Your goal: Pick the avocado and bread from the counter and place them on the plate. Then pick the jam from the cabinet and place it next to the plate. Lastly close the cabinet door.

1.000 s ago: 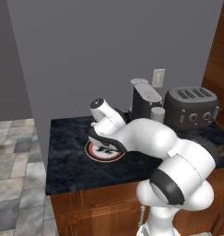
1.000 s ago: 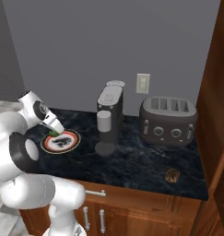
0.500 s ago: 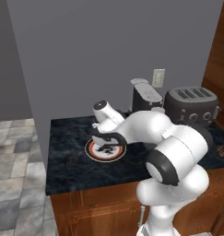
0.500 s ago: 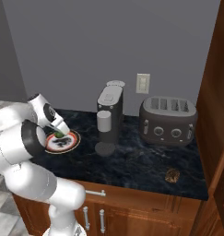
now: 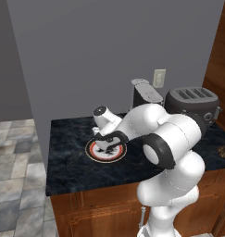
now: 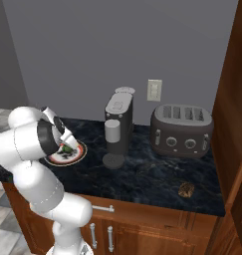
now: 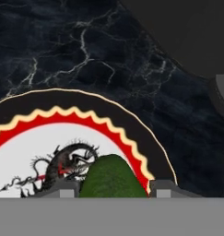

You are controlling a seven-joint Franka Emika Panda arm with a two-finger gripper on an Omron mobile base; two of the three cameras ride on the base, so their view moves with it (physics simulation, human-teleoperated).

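Observation:
The plate (image 5: 91, 154) lies on the left part of the black counter (image 5: 67, 166). My gripper (image 5: 107, 141) hangs low over it, shut on the avocado (image 7: 111, 177), a dark-green lump between the finger tips just above the plate's rim (image 7: 85, 117) and dragon pattern. From the right base view the avocado (image 6: 68, 148) shows green under the gripper (image 6: 67, 144) over the plate (image 6: 77, 154). The bread (image 6: 186, 189) lies small and brown near the counter's front right edge, far from the hand. The cabinet (image 6: 233, 99) rises at the right. The jam is out of view.
A grey coffee machine (image 6: 117, 127) stands mid-counter, right of the plate, against the wall. A dark toaster (image 6: 182, 130) sits farther right. Bare counter (image 6: 152, 174) lies between the coffee machine and the bread. Tiled floor (image 5: 16, 176) lies left of the counter.
The arm has folded in and the hand has shifted from the plate's left side to over its middle, lower, with the avocado still gripped.

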